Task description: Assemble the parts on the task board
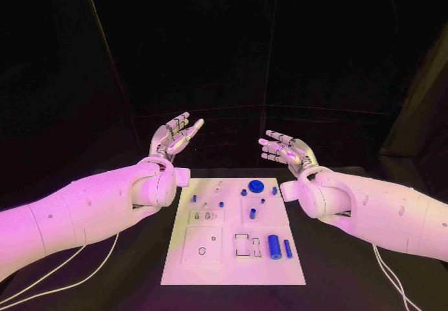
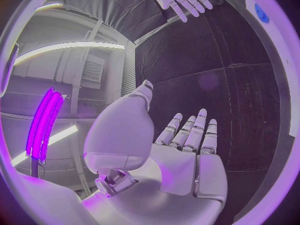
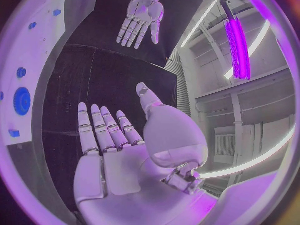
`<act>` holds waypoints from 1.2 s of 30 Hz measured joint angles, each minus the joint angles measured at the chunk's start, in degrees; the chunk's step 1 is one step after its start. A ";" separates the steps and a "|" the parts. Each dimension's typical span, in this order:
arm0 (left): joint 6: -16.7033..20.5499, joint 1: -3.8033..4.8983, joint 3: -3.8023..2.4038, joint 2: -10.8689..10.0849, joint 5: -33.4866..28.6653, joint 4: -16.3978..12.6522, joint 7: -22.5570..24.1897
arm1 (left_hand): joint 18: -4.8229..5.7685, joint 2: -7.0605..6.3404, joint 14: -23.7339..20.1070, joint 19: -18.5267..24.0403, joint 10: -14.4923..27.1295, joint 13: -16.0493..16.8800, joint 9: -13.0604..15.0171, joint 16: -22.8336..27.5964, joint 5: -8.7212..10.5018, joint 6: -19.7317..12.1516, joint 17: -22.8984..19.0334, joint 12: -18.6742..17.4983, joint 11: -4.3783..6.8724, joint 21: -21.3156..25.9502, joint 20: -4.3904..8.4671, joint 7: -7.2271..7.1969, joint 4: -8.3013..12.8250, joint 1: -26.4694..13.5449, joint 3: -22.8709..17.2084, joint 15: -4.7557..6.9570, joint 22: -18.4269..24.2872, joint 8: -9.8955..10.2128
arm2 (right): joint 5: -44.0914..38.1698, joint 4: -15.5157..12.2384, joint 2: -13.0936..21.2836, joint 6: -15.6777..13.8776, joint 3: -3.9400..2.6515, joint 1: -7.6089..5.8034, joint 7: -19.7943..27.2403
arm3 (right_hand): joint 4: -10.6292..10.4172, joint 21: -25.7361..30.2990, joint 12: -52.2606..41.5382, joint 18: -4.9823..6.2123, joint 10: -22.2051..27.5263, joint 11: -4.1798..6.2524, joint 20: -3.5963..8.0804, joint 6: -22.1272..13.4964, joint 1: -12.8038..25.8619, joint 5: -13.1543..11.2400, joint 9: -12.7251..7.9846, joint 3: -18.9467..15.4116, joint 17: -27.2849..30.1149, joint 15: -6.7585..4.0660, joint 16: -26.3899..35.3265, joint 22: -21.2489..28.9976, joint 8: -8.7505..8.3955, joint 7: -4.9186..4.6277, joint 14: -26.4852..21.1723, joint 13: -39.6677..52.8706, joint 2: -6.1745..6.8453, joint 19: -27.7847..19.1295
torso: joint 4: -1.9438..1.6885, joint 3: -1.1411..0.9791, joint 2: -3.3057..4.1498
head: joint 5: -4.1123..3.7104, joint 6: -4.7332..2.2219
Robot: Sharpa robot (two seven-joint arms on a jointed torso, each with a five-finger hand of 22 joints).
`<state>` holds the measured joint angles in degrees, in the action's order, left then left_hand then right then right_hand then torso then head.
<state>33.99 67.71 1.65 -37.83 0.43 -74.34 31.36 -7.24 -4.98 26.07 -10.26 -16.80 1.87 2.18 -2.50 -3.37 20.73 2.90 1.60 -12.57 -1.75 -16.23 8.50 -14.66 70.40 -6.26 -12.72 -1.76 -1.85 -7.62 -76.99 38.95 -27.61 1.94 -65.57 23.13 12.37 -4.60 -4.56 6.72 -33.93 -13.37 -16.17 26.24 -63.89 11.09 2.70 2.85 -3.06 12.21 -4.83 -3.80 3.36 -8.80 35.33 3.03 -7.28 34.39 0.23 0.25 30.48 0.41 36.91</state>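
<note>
Your left hand (image 1: 177,137) is raised palm-inward beyond the far edge of the task board (image 1: 234,272), fingers spread and released, holding nothing. Your right hand (image 1: 285,149) mirrors it on the other side, also released and empty. Between and below them the task board lies flat on the black counter (image 1: 346,278). On it you have a blue round disc (image 1: 256,185) near the far edge, and a thick blue cylinder (image 1: 274,247) with a slimmer blue pin (image 1: 287,248) just beside it near the right edge.
</note>
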 measured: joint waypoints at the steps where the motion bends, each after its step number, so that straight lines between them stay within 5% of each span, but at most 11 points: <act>1: -0.38 0.00 0.02 0.02 0.08 0.08 0.16 | -0.32 0.03 0.50 -0.16 -0.29 0.07 0.05 -0.12 0.00 0.32 0.04 0.00 -0.29 -0.05 -0.16 0.08 -0.21 0.62 0.07 -0.11 -0.06 -0.22 | -0.61 0.49 -0.22 1.16 0.13 -0.20 -0.40 | 0.58 -0.46 -0.56 0.14 -2.41 0.08 -0.05 2.48 -1.09 0.06 0.20 0.21 -0.10 -0.20 -0.57 -0.20 0.48 -0.18 2.38 0.11 -0.02 1.43 | 0.01 0.00 -0.01 | 0.00 0.00; 3: -1.09 0.00 0.06 0.04 0.21 0.12 0.46 | -0.32 0.10 1.32 -0.17 -1.03 0.11 0.05 -0.12 0.00 0.61 0.15 0.24 -0.61 -0.05 -0.17 0.19 -0.21 0.71 0.07 -0.29 -0.10 -0.22 | -1.88 1.51 -0.68 3.63 0.28 -0.55 -1.31 | 1.50 -1.40 -1.55 1.35 -6.75 0.41 -0.10 7.48 -3.00 0.07 0.57 0.67 -0.29 -0.72 -1.54 -0.59 1.39 -0.68 6.70 0.28 0.00 4.10 | 0.01 0.00 -0.02 | 0.00 0.01; 8: -2.09 0.00 0.06 -0.06 0.38 0.14 0.86 | -0.32 0.78 5.47 -1.84 -3.51 0.31 0.24 -1.05 0.00 2.49 0.64 0.33 -1.33 -0.92 -0.51 0.19 -0.38 1.40 0.24 -0.85 -0.48 -0.46 | -4.57 2.75 -1.04 7.20 0.36 -1.01 -2.65 | 2.78 -3.58 -2.93 2.21 -14.71 1.65 0.39 16.59 -6.19 0.39 0.88 1.96 -0.45 -2.19 -3.11 -1.28 2.81 -2.07 14.98 0.31 0.41 9.43 | 0.01 0.01 -0.02 | 0.00 0.01; 15: -4.29 0.00 0.07 -2.56 0.22 -0.74 1.01 | -0.32 1.51 16.28 -8.83 -9.57 0.60 0.54 -3.48 0.00 7.13 1.66 0.82 -2.46 -3.72 -0.53 0.54 -0.04 2.13 0.57 -0.89 -1.75 -0.82 | -22.67 6.60 0.70 6.15 0.30 -1.27 -3.64 | 3.87 -6.46 -2.97 3.10 -23.35 3.53 1.95 25.32 -8.27 0.77 0.95 4.54 -0.65 -4.43 -3.65 -2.08 3.27 -4.06 24.31 0.38 1.76 15.46 | 0.02 -0.14 0.56 | 0.40 0.80; 19: -5.52 0.00 0.07 -3.58 0.26 -2.29 0.98 | -0.31 1.90 18.08 -11.92 -13.36 0.87 0.76 -3.96 0.00 10.22 1.66 1.14 -2.29 -4.80 -0.51 0.78 1.05 2.51 0.66 -0.57 -2.15 -1.19 | -30.90 6.32 0.48 6.11 0.23 -1.85 -4.71 | 4.05 -7.72 -2.60 3.11 -26.55 4.28 2.87 28.04 -8.74 1.05 1.02 6.19 -0.84 -5.38 -3.65 -2.41 3.27 -3.74 27.92 0.42 2.22 17.61 | 0.09 -0.24 1.31 | 0.47 0.58; 25: -7.47 0.00 0.08 -5.43 0.54 -4.12 0.54 | -1.20 2.59 24.09 -26.01 -28.83 1.88 1.27 -6.26 0.00 18.86 2.02 3.83 -1.07 -10.09 -0.42 1.95 3.24 3.02 1.30 1.29 -4.29 -2.20 | -40.91 6.55 0.63 6.15 0.25 -2.71 -6.73 | 4.12 -10.08 -1.69 3.10 -30.15 5.26 4.35 30.67 -9.30 1.43 1.02 8.44 -1.40 -6.91 -4.21 -3.29 2.56 -2.97 32.93 0.49 3.44 20.71 | 0.03 -0.40 2.71 | 0.58 0.26; 27: -8.13 0.00 0.08 -6.24 0.64 -5.00 0.29 | -2.44 3.28 26.50 -29.19 -31.26 1.88 1.49 -7.29 0.00 22.47 2.23 4.63 -0.47 -11.64 -0.33 2.41 4.00 3.06 1.57 2.07 -4.80 -2.87 | -44.33 6.61 0.54 6.31 0.22 -3.04 -7.69 | 4.11 -11.04 -1.14 3.09 -30.90 5.61 4.84 31.09 -9.26 1.43 1.02 8.86 -1.72 -7.34 -4.58 -3.71 2.40 -2.68 34.59 0.54 4.01 21.80 | -0.07 -0.42 3.33 | 0.59 0.06; 30: -8.91 0.00 0.08 -7.33 0.79 -6.29 -0.03 | -2.56 3.50 29.96 -33.04 -34.17 1.88 1.80 -8.51 0.00 27.85 2.56 5.50 0.45 -13.46 0.15 3.44 5.14 3.17 1.90 3.13 -5.33 -3.67 | -48.93 6.78 0.16 6.85 0.19 -3.40 -9.25 | 4.05 -12.96 -0.66 3.10 -31.73 6.03 5.84 31.78 -9.25 1.43 1.01 9.28 -2.49 -8.19 -5.75 -4.63 1.94 -2.54 37.67 0.54 4.62 23.86 | -0.23 -0.41 4.14 | 0.59 -0.21; 36: -10.34 0.00 0.09 -9.32 1.06 -9.52 -0.70 | -2.54 4.57 35.97 -39.45 -38.96 2.02 1.78 -9.82 0.00 31.49 4.23 6.41 2.08 -16.23 2.05 4.77 7.12 3.08 2.64 5.08 -6.03 -3.72 | -59.70 6.94 -0.93 8.77 0.14 -3.88 -13.03 | 4.05 -18.64 -0.08 3.10 -33.56 7.04 8.47 32.61 -9.53 1.43 1.07 9.28 -5.29 -10.17 -9.58 -7.58 1.41 -1.73 45.05 0.60 6.11 28.61 | -0.59 -0.34 5.64 | -0.09 -0.65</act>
<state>23.65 67.71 1.74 -47.15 1.49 -83.87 30.66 -9.78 -0.41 62.04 -49.70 -55.76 3.90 3.96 -12.33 -3.37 52.22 7.14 8.01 -10.50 -17.98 -14.18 13.27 -7.53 73.48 -3.62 -7.64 -7.79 -5.56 -67.32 -70.05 38.03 -18.84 2.08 -69.45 10.11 16.42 -23.24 -4.64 9.82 -67.49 -6.33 -7.70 58.84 -73.42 12.53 3.77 12.13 -8.34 2.04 -14.40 -11.38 4.77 -10.52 80.38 3.63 -1.17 62.99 -0.36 -0.08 36.11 0.31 36.25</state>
